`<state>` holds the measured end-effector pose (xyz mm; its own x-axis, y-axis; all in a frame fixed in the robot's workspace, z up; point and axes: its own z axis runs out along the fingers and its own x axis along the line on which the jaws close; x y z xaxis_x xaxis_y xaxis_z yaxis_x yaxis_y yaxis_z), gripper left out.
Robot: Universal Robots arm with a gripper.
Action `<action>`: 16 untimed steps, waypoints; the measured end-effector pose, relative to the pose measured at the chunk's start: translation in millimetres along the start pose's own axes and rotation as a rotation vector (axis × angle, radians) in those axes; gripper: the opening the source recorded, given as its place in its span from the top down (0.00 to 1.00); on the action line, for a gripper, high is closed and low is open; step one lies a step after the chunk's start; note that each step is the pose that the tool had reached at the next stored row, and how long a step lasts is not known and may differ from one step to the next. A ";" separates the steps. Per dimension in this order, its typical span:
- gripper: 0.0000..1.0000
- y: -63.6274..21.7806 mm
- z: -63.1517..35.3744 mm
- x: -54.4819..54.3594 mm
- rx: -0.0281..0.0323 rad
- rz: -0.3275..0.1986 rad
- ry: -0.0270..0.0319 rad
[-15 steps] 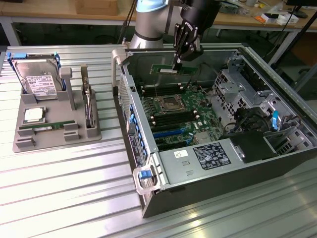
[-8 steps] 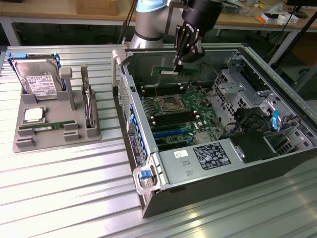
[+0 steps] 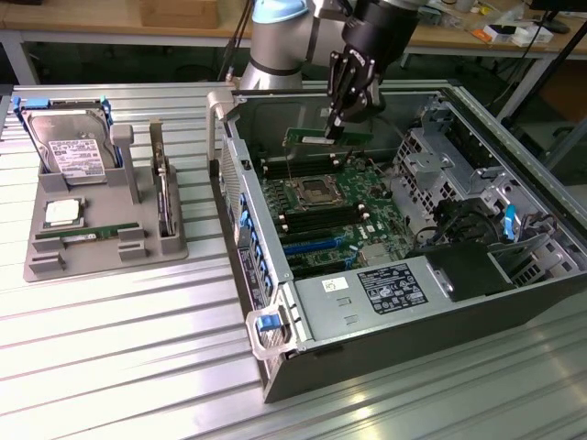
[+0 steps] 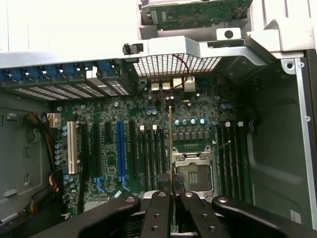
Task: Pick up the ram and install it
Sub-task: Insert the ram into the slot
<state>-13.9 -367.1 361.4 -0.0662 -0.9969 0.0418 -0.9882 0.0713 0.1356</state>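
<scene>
A: Hand state?
B: gripper (image 3: 336, 126) clamped on the ram (image 3: 353, 138). Pinches the top edge near the middle, stick hangs level, long side across, white label facing the camera.
A: Where's it sitting?
B: In the air over the open computer case (image 3: 385, 353), toward the case's twelve o'clock in the exterior view. Clear of the motherboard (image 3: 339, 215), not seated in anything.
A: Wrist cam?
B: Both fingers (image 4: 159, 201) pressed together on the ram (image 4: 171, 144), seen edge-on as a thin line. It runs over the board between the bank of black memory slots (image 4: 151, 158) and the CPU socket (image 4: 194, 174), close along the socket's edge. Can't tell if it lines up with a slot.
A: Socket?
B: Bare, no chip in it.
A: Anything else?
B: Grey parts tray (image 3: 101, 264) at nine o'clock of the case, well apart. It holds a hard drive (image 3: 69, 147) at the tray's twelve o'clock, a silver processor (image 3: 62, 213) mid-tray, a second memory stick (image 3: 78, 236) lying at six o'clock, and a bracketed card (image 3: 163, 197) upright at three o'clock.
</scene>
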 end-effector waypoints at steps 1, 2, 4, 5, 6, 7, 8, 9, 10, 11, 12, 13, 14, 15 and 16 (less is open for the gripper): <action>0.87 -0.4 0.1 2.4 0.0000 0.000 0.0000; 0.87 -0.7 0.1 4.8 0.0000 0.000 0.0000; 0.87 -0.8 0.2 6.0 0.0000 0.000 0.0000; 0.87 -1.0 1.2 6.0 -0.0001 0.000 0.0000; 0.87 -1.2 2.8 5.9 0.0000 0.000 -0.0001; 0.87 -1.4 4.5 5.9 -0.0001 0.000 0.0000; 0.87 -1.7 6.7 5.8 -0.0001 0.000 0.0000; 0.87 -2.0 8.2 5.7 0.0000 0.000 -0.0001; 0.87 -2.1 9.3 5.6 0.0000 0.000 -0.0001; 0.87 -2.4 11.5 5.6 -0.0001 0.000 0.0000; 0.87 -2.5 12.4 5.5 -0.0001 0.000 0.0001; 0.87 -2.5 12.3 5.5 -0.0001 0.000 0.0002; 0.87 -2.5 12.3 5.5 -0.0001 0.000 0.0002; 0.87 -2.5 12.4 5.5 -0.0001 0.000 0.0000; 0.87 -2.5 12.4 5.5 0.0005 0.000 -0.0003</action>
<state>-13.5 -373.2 349.1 -0.0661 -0.9970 0.0414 -0.9883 0.0712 0.1350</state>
